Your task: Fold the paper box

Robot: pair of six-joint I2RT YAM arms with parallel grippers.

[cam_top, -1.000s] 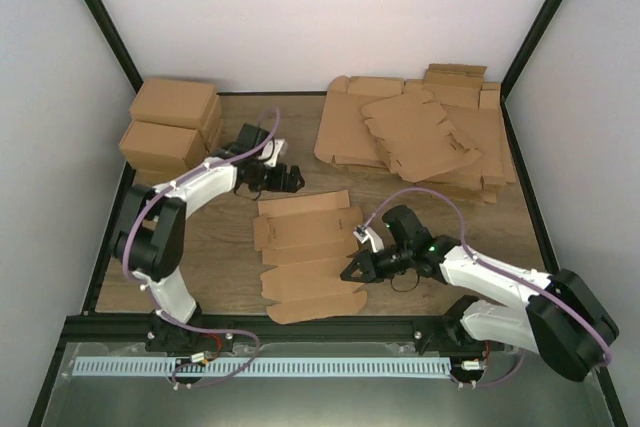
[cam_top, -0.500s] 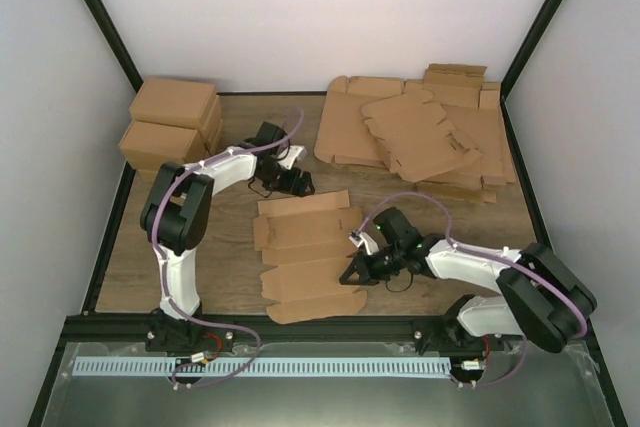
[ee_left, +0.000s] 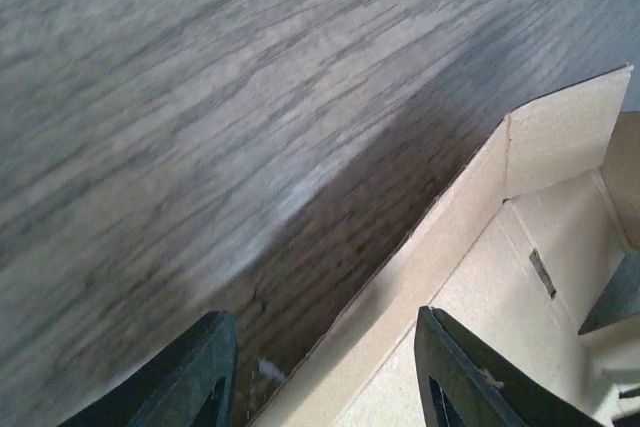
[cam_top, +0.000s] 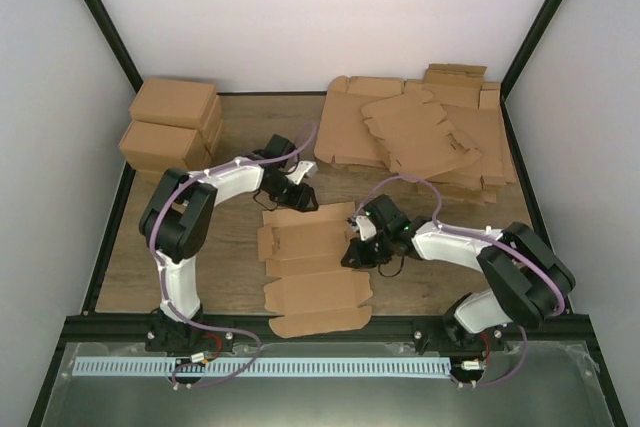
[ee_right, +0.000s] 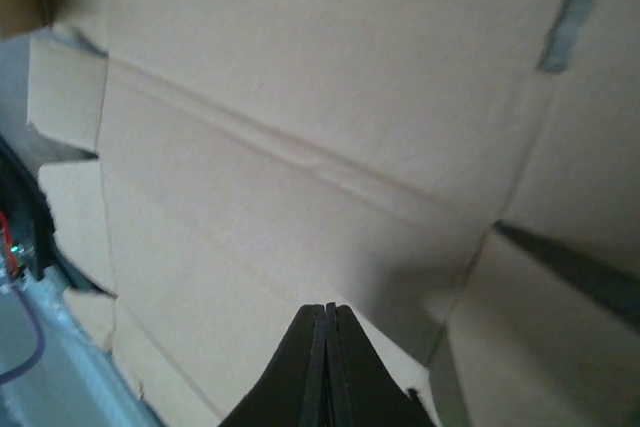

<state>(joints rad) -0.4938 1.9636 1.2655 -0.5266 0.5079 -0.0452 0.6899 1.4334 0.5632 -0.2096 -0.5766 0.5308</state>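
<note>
The paper box (cam_top: 312,267) lies as a flat brown die-cut blank in the middle of the table. My left gripper (cam_top: 300,199) is open at the blank's far edge. In the left wrist view the gripper (ee_left: 325,387) straddles that edge, one finger over the wood and one over the cardboard (ee_left: 520,277). My right gripper (cam_top: 351,254) is shut at the blank's right edge. In the right wrist view its shut tips (ee_right: 327,347) point at the cardboard panels (ee_right: 300,77). I see nothing held between them.
Several folded brown cartons (cam_top: 170,127) are stacked at the back left. A pile of flat brown blanks (cam_top: 420,137) covers the back right. A black frame rail (cam_top: 320,325) runs along the near table edge.
My left gripper has moved right and nearer, to the blank's far edge. My right gripper has moved slightly farther away, to its right edge. The blank has shifted slightly toward the near side.
</note>
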